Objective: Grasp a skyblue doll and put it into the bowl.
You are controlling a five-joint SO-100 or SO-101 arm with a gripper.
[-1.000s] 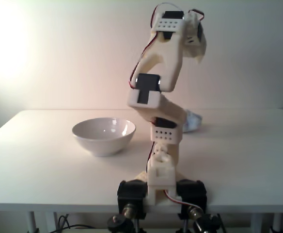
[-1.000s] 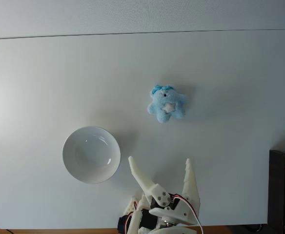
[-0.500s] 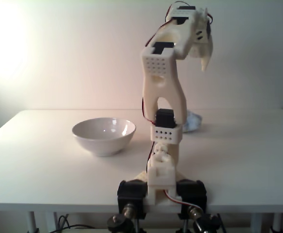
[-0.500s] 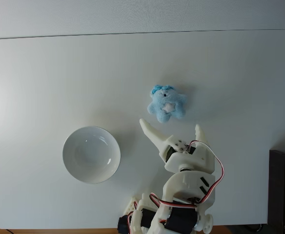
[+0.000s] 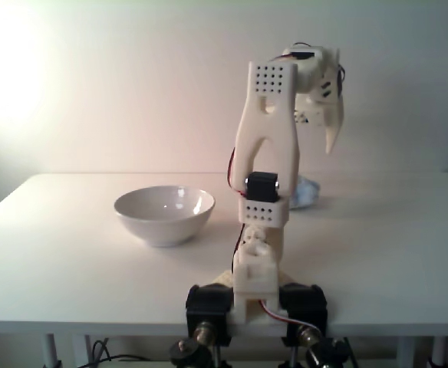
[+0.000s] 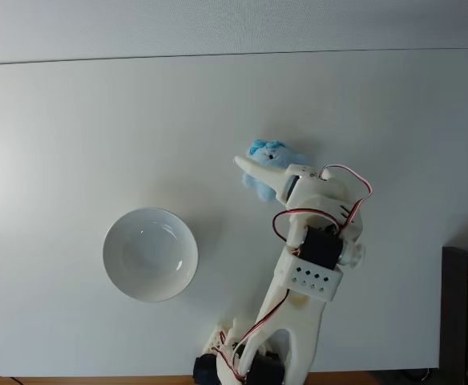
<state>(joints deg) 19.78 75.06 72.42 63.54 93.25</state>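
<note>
Here, the gripper (image 6: pixel 276 170) was seen from above, poised over the skyblue doll (image 6: pixel 260 149), with one pointed finger (image 6: pixel 254 166) lying across the doll's near-left part. In the front fixed view the gripper (image 5: pixel 333 130) was held high above the table (image 5: pixel 70 230), its tip pointing downward. Whether the jaws were spread or pressed together could not be told, since the second finger was hidden beneath the wrist housing. Nothing was held.

The doll was located on the table, right of centre in the overhead picture; in the front view only a pale blue edge (image 5: pixel 307 192) was visible behind the arm. The bowl (image 6: pixel 150 254) stood well apart, to the near left of the doll, and was empty.

A descent remained to be made, it was judged. Two faults were considered possible: the visible finger, being directly over the plush and not beside it, could press the doll flat or push it aside; and a shallow closure on soft pile could slip during transfer to the bowl.
</note>
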